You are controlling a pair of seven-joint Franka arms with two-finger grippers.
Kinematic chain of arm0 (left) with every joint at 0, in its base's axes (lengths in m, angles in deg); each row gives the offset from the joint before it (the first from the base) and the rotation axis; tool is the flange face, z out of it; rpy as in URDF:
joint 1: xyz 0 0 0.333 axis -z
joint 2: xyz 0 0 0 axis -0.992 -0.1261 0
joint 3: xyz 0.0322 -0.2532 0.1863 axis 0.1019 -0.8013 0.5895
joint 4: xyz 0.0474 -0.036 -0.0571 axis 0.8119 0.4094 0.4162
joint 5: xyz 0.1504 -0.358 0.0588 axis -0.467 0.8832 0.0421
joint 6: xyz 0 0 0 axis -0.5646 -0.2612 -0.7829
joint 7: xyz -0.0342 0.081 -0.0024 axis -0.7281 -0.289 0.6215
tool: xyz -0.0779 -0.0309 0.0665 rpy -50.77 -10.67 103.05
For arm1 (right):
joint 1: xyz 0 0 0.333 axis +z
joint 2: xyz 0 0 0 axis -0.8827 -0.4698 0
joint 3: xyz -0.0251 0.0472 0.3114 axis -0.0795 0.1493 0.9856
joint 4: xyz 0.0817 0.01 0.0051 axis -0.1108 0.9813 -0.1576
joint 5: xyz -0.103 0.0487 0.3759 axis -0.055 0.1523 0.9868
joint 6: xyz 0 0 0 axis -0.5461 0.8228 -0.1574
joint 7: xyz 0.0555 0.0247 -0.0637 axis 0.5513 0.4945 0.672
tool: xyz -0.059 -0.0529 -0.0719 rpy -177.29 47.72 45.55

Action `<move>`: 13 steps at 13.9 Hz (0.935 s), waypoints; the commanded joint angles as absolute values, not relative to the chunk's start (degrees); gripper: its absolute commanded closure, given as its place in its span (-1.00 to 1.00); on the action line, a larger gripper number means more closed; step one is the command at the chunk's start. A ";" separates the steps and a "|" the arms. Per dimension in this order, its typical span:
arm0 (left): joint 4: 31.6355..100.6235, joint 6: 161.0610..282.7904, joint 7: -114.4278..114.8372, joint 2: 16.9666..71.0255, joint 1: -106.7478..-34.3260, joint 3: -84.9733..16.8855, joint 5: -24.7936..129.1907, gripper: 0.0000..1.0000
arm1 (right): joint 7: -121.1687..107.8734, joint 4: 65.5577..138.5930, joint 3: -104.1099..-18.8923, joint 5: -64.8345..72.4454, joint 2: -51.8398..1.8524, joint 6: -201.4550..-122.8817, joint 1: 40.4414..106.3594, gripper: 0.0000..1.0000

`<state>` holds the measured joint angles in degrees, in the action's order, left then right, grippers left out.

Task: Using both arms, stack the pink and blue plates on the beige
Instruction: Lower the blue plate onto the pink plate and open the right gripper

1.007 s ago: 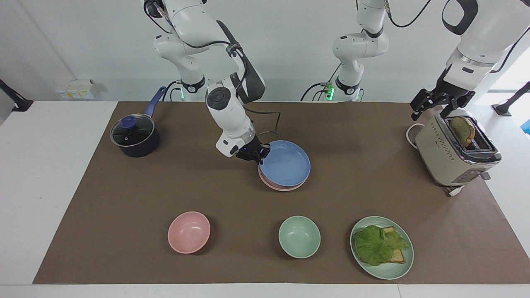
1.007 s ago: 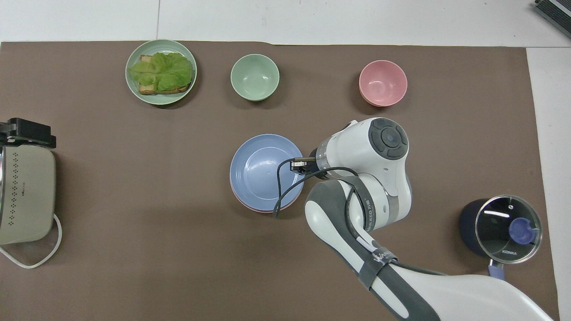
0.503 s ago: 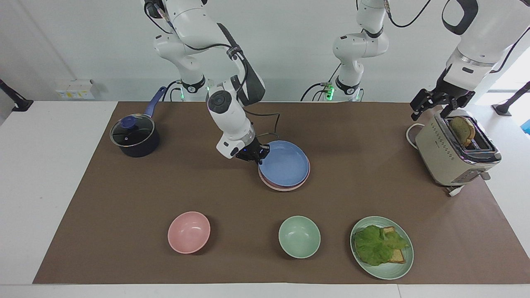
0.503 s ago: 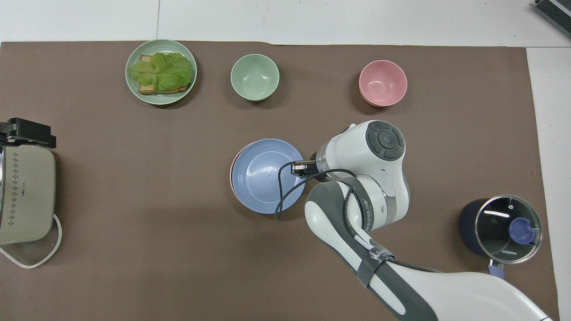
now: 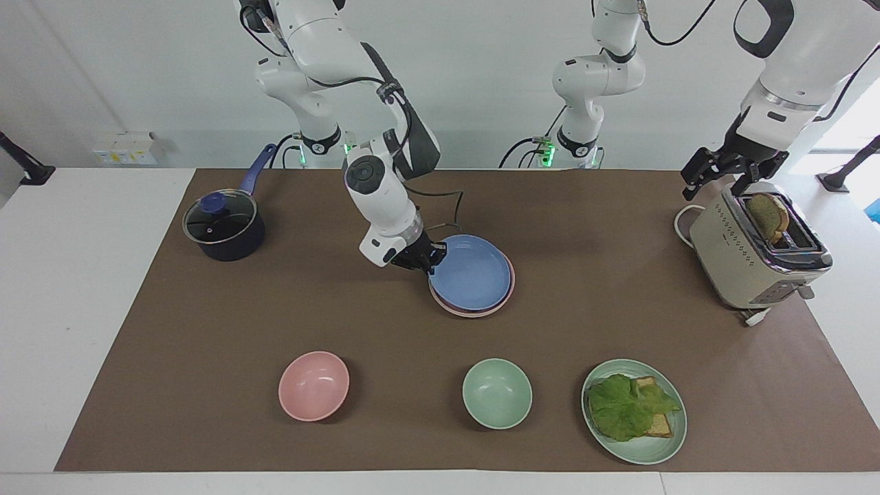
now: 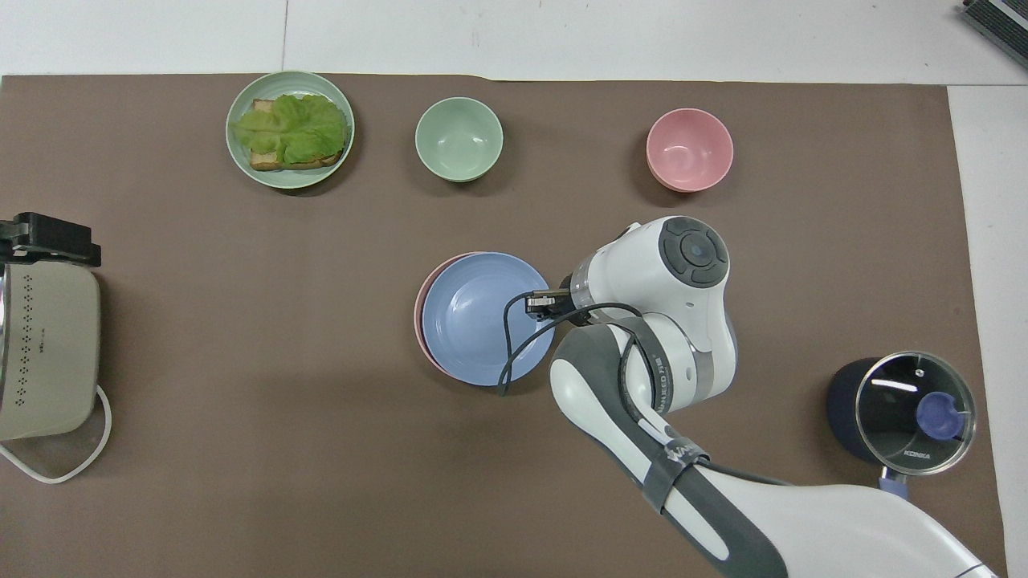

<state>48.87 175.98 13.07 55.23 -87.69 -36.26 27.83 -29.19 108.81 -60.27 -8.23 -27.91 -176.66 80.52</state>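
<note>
Brown matting covers the white table, and reading across the facing view from the right arm's end, a lidded saucepan sits close to the robots. Next comes the right gripper, low at the rim of the blue plate on the side toward the saucepan; whether its fingers are parted or clamped on that rim I cannot tell. That plate lies on the pink plate, of which only a crescent shows, with a thin pale edge beneath it that I take for the beige plate. The stack sits mid-table, nearer the robots than the pink bowl and green bowl. At the left arm's end, the left gripper waits with jaws apart above the toaster. By my reading the stacking is essentially done; what remains is letting go and drawing back. Compared with a second ago, the blue plate has come down from a tilt to lie nearly flat, slid slightly toward the right arm's end, baring more pink.
</note>
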 commanded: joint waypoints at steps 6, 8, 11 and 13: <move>48.60 175.12 12.48 55.37 -87.94 -36.47 27.06 -1.00 | -27.92 108.01 -60.88 -10.16 -24.43 -174.84 78.51 -1.00; 48.60 175.12 12.48 55.37 -87.94 -36.47 27.06 -1.00 | -27.92 107.75 -60.79 -16.12 -21.88 -172.64 75.44 -1.00; 48.60 175.12 12.48 55.37 -87.94 -36.47 27.06 -1.00 | -28.00 106.87 -60.79 -19.57 -19.33 -170.26 71.48 -1.00; 48.69 175.12 12.48 55.37 -87.94 -36.47 27.06 -1.00 | -28.79 105.91 -60.88 -23.51 -18.53 -169.47 70.50 -1.00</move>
